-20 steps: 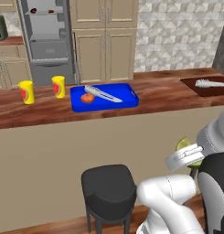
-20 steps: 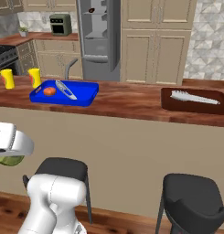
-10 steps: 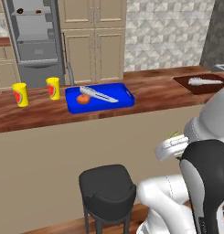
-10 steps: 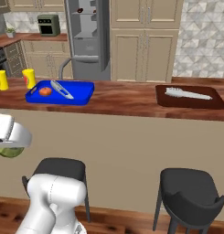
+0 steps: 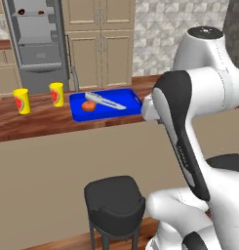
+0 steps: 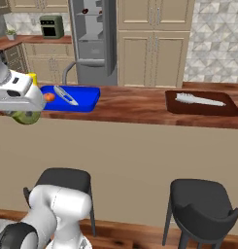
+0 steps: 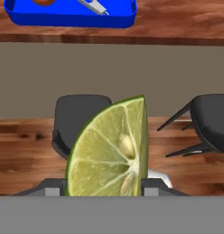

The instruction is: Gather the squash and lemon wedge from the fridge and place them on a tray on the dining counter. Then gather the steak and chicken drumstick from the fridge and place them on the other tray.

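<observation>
Yellow-green lemon wedge point(image 7: 111, 151); bright blue tray point(image 5: 130, 111).

Folded high in the left base view, white upper link doubled back over a dark elbow joint, forearm slanting down toward the base. Hand held out level at the far left of the right base view, gripper point(image 6: 24, 113) pointing downward. Clamped on the lemon wedge point(image 7: 111, 151), which sits cut face toward the hand camera, pinched from both sides low between the finger tips.
</observation>
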{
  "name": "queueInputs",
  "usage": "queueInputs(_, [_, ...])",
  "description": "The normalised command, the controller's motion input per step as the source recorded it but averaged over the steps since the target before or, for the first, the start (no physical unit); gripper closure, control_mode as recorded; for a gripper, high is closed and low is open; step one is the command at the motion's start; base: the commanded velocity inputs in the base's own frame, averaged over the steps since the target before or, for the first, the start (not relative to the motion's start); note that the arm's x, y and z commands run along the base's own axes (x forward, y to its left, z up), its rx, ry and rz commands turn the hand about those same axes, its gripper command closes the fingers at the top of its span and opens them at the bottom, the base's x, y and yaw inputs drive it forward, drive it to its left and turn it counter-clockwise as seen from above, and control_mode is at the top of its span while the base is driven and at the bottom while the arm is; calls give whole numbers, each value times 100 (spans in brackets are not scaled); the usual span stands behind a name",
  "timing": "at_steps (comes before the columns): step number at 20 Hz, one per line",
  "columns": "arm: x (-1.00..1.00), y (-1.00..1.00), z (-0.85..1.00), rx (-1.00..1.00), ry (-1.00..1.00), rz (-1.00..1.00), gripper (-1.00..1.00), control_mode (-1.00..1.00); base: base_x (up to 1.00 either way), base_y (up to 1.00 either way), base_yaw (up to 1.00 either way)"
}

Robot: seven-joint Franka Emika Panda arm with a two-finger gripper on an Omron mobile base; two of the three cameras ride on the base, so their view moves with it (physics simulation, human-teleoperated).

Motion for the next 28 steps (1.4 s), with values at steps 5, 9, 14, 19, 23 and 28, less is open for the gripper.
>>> queueInputs(5, [89,0,4,0,2,0,100,-100,0,0,0])
queueInputs(9, [80,0,-4,1,0,0,100,-100,0,0,0])
queueInputs(14, [76,0,-20,0,-2,0,100,-100,0,0,0])
queueInputs(19, [81,0,-23,0,-5,0,100,-100,0,0,0])
queueInputs(23, [79,0,-14,3,-6,2,100,-100,0,0,0])
queueInputs(28, [80,3,-14,5,-2,2,100,-100,0,0,0])
